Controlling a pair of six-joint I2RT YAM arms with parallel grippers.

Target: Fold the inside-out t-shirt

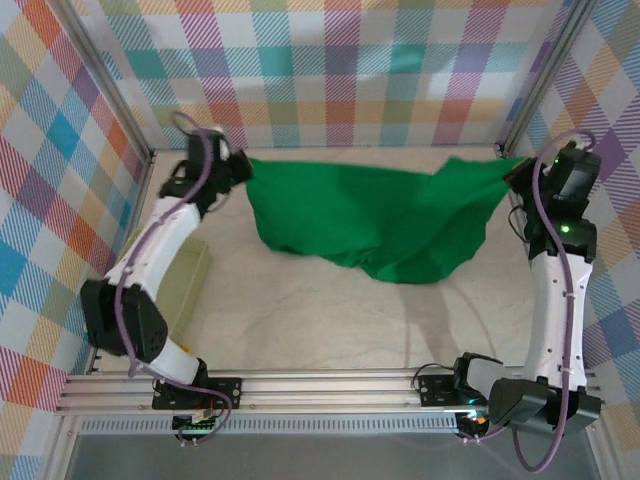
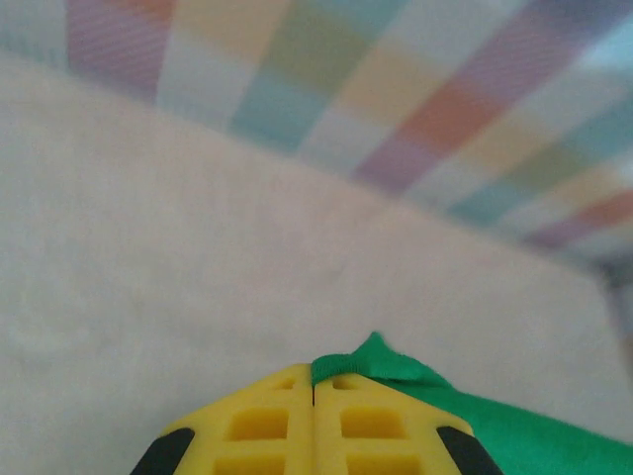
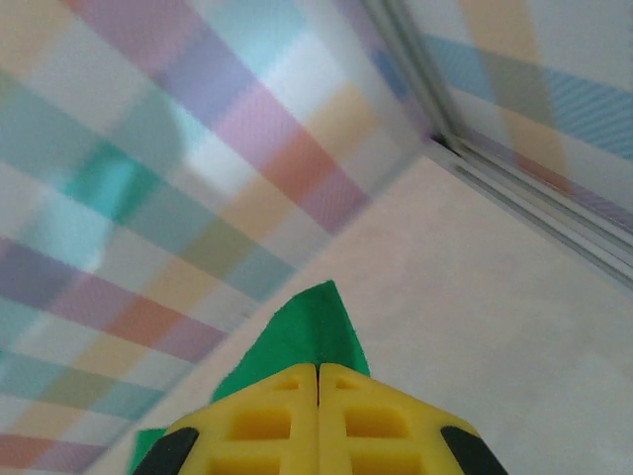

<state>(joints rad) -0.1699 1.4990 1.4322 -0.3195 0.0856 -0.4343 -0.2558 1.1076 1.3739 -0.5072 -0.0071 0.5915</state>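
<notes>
Top external shows the shirt (image 1: 380, 225) strung out along the back wall (image 1: 330, 70), its top edge running nearly the wall's whole width and its body sagging away from the wall in the air above the table (image 1: 320, 330) in loose, uneven drapes. The left gripper (image 1: 240, 168) sits near the wall's left end and the right gripper (image 1: 515, 172) near its right end, each at one end of the cloth. On the left wrist camera I see the yellow fingers (image 2: 267, 426) pressed together with a small tuft of green nipped at their tips; on the right wrist camera it is the same, the jaws closed on a pointed corner of green that sticks up past them. So both tools are pinching the shirt. The basket (image 1: 185, 285) lies well out from the wall on the left side, apart from the cloth. As I judge it, the task is at an early stage: the shirt is gripped and spread wide, but I see no fold made yet, the lower edge is rumpled, and I cannot tell which part of the garment each gripper has. Flattening it and all the folds are left to do.
</notes>
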